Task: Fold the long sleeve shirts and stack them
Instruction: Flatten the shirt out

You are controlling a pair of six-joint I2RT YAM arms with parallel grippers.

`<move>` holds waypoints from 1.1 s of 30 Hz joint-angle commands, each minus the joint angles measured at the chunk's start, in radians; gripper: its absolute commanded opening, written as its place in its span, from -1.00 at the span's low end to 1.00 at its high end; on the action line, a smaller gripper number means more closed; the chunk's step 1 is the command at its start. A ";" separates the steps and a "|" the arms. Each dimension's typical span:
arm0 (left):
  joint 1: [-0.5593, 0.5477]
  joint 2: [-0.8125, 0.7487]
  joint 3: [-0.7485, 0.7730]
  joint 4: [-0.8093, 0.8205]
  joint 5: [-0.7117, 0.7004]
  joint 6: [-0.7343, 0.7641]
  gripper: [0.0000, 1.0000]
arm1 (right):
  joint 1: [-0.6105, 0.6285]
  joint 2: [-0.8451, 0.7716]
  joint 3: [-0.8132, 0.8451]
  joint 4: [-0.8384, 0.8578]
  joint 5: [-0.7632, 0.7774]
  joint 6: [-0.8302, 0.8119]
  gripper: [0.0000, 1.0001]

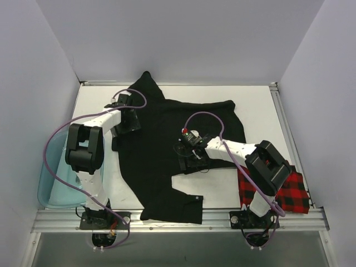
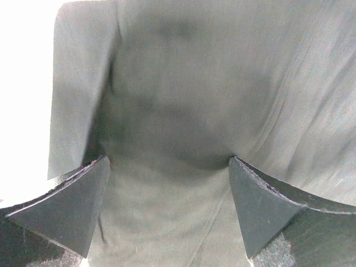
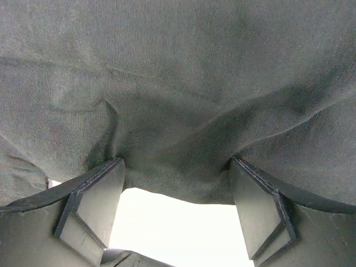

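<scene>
The right claw [image 1: 189,153] is open, its fingers [image 3: 94,206] spread wide. It is set down on the near edge of the black shirt [image 1: 161,139], right of that shirt's middle. In the wrist view a sagging fold of dark cloth lies between the fingers, with bright surface [image 1: 256,105] showing below the hem. Nearer than the black shirt and to its right, the red-and-black check shirt [image 1: 292,192] lies crumpled, partly hidden under the right arm. Whether the two shirts touch cannot be told. To the black shirt's left, also on the near side, sits a translucent blue tub [image 1: 53,183], partly behind the left arm. The black shirt itself is spread loosely across the middle of the surface, one flap trailing toward the near edge. Farther back, the left claw [image 1: 127,119] is over the black shirt's left edge. It too is open, with flat cloth spanning the gap between its fingers [image 2: 72,206]. Beyond it, a pointed piece of the black shirt reaches the far edge.
</scene>
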 commanded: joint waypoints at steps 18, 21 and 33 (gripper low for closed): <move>-0.084 -0.337 0.012 -0.048 0.008 -0.002 0.95 | -0.269 -0.320 -0.035 -0.134 0.020 -0.081 0.55; -0.153 -0.461 -0.165 -0.043 0.022 -0.091 0.95 | -0.381 -0.364 -0.076 -0.144 -0.015 -0.098 0.55; -0.207 -0.473 -0.448 0.107 0.016 -0.185 0.76 | -0.674 -0.285 -0.099 -0.088 -0.104 -0.153 0.41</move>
